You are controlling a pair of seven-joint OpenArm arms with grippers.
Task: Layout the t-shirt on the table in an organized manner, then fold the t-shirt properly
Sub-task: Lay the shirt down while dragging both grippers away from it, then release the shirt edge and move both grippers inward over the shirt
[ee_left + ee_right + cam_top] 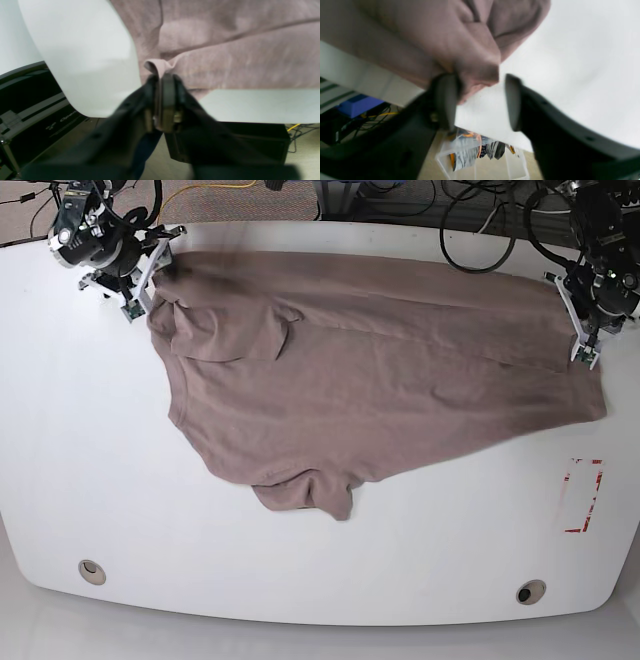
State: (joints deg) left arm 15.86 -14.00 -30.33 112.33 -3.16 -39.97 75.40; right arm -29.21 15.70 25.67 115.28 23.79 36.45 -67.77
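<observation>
The mauve-brown t-shirt (pixel 370 370) lies spread and wrinkled across the far half of the white table (pixel 100 460), with a bunched part hanging toward the middle. My left gripper (pixel 583 350) is at the shirt's right end. In the left wrist view it (pixel 163 76) is shut on a small fold of the shirt (pixel 237 50) at the table edge. My right gripper (pixel 150 285) is at the shirt's far left corner. In the right wrist view it (pixel 480 97) is open, and a bunched shirt corner (pixel 470 60) sits between the fingers, touching the left finger (pixel 445 100).
A red-white tape rectangle (pixel 583 495) is at the right. Two grommet holes (pixel 92 571) (pixel 531 591) sit near the front edge. Cables run behind the far edge. Below the table are a clear bin (pixel 475 155), a blue box (pixel 357 105) and a black case (pixel 30 105).
</observation>
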